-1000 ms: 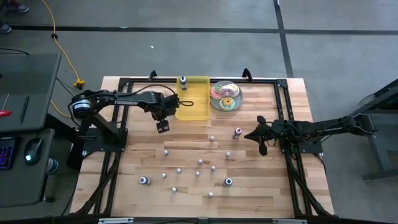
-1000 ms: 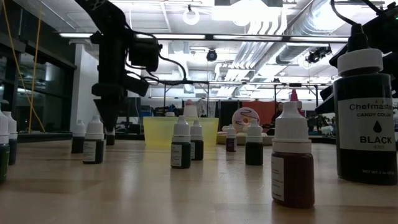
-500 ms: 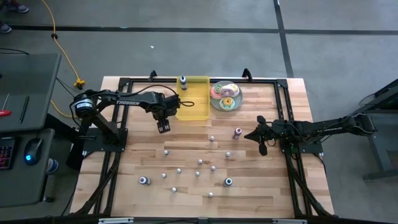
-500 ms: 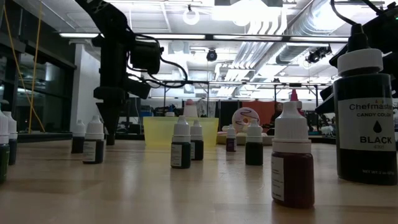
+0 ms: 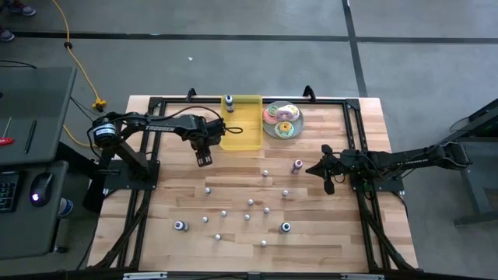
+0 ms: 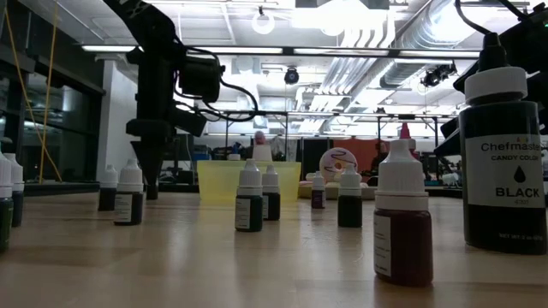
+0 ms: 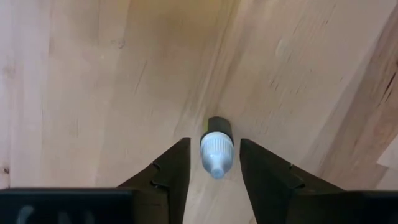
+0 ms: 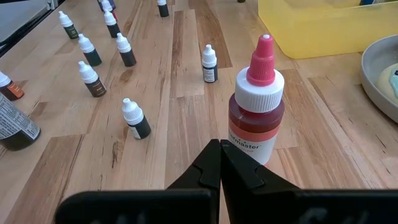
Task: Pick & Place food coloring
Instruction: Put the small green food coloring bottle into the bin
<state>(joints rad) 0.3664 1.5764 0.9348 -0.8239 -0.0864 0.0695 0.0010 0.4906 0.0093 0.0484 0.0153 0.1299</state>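
Observation:
Several small food coloring bottles (image 5: 249, 204) stand upright and scattered on the wooden table. My left gripper (image 5: 205, 160) points straight down near the yellow tray (image 5: 243, 134). Its open fingers stand on either side of one small white-capped bottle (image 7: 216, 148), with a narrow gap on each side. That bottle stands on the table on its base. My right gripper (image 8: 221, 163) waits shut at the table's right side, just behind a red bottle with a pink cap (image 8: 256, 118).
One bottle (image 5: 229, 101) stands in the yellow tray's far left corner. A plate of doughnuts (image 5: 282, 120) sits to the tray's right. A large black bottle (image 6: 501, 162) and a dark red one (image 6: 402, 222) stand close to the low camera.
My left gripper's fingers have drawn closer together around the small white-capped bottle, while the hand has come down lower around it. The bottle has not moved.

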